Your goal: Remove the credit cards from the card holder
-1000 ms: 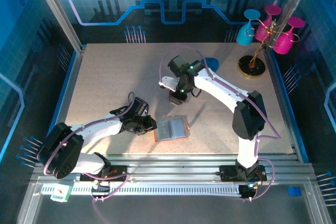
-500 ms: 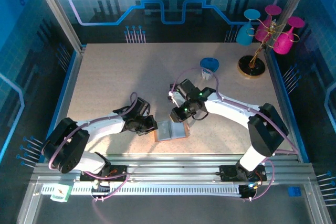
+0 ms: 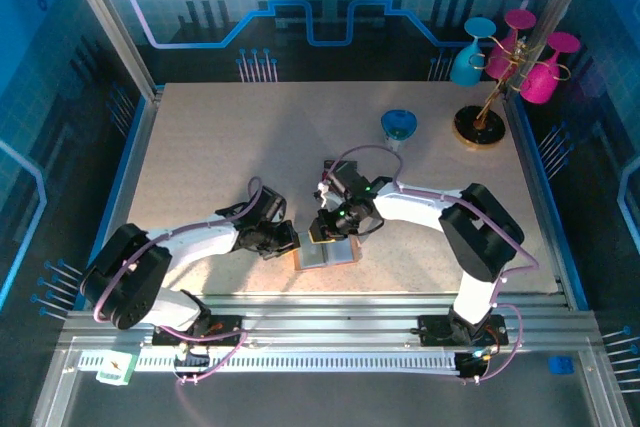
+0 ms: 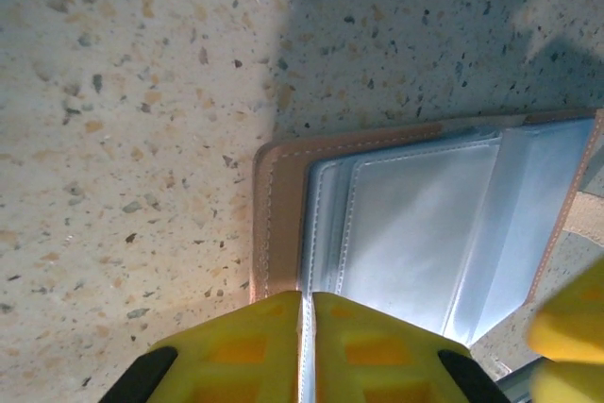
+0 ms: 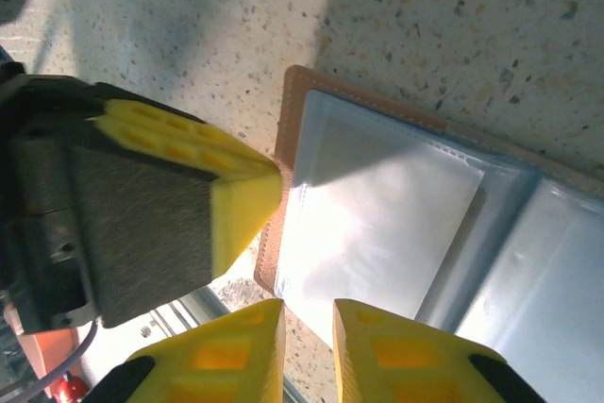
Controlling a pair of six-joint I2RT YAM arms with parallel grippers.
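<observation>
Two grippers at card holder (image 3: 327, 251), which lies open flat, grey-blue inside up, on table (image 3: 220, 137) near front edge. Left gripper (image 4: 302, 304): fingers nearly together, touching holder's brown rim. Right gripper (image 5: 309, 316): thin slit between fingers at holder's edge; clamped or not, cannot tell.

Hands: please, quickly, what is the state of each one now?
Left hand: nearly closed, tips at the card holder edge; a grip cannot be told.
Right hand: narrowly open, nothing seen between its fingers.
</observation>
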